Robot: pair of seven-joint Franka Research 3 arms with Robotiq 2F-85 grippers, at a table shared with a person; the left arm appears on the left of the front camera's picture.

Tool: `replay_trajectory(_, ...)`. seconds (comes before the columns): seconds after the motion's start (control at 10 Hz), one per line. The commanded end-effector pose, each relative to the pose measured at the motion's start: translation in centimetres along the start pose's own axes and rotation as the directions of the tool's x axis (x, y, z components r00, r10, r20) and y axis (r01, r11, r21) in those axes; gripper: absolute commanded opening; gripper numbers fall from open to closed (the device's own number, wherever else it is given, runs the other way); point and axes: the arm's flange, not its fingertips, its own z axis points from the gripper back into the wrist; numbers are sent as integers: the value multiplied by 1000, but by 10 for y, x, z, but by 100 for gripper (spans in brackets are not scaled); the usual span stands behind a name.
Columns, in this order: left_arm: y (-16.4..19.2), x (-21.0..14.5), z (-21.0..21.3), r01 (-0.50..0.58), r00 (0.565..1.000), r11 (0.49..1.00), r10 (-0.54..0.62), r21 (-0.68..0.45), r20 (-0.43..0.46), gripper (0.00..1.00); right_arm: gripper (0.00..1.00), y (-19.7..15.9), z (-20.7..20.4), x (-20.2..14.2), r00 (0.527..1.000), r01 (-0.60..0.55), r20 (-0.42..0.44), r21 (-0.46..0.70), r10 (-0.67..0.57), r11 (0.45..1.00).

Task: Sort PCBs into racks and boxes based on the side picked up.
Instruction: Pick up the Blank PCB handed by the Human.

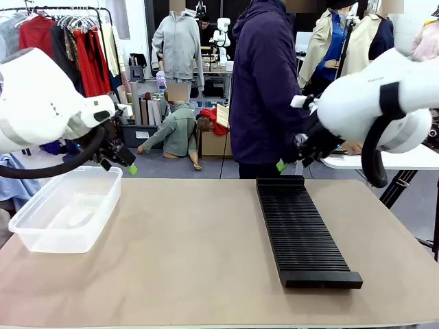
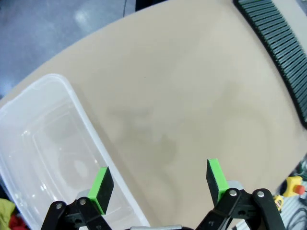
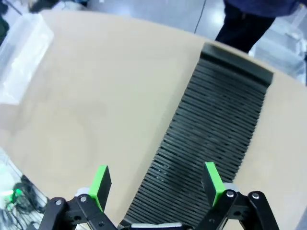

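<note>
The long black slotted rack (image 1: 302, 229) lies on the table right of centre, running from the far edge toward the front; its slots hold nothing. It also crosses the right wrist view (image 3: 211, 134) and the top right corner of the left wrist view (image 2: 283, 48). The clear plastic box (image 1: 65, 209) stands at the table's left, with nothing in it, and appears as the box (image 2: 45, 153) under my left gripper. My left gripper (image 2: 158, 184) hangs open above the box's right rim. My right gripper (image 3: 156, 184) hangs open above the rack. The PCBs are out of view.
A person in a dark jacket (image 1: 264, 82) stands at the far side of the table, behind the rack's far end. The tan tabletop (image 1: 192, 247) lies bare between box and rack. Clothes racks and dressed mannequins fill the room behind.
</note>
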Motion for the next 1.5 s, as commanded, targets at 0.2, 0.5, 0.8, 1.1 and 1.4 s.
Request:
replay_trajectory(0.2,71,-23,46,-130,986,940,157,-317,61,100,100,-58,44,-17,993,71,66,380,-103,922)
replay_trajectory(0.5,115,-40,60,-186,972,855,233,-485,38,100,100,-98,80,-42,985,88,72,573,-158,815)
replay_trajectory(0.8,146,-59,73,-188,957,801,280,-568,78,100,100,-129,121,-79,964,90,134,648,-230,756)
replay_trajectory(1.1,178,-83,92,-184,913,752,370,-633,173,100,100,-147,134,-107,944,53,194,712,-268,701)
replay_trajectory(1.4,186,-89,96,-181,904,739,385,-649,187,100,100,-155,130,-117,934,36,201,768,-294,639)
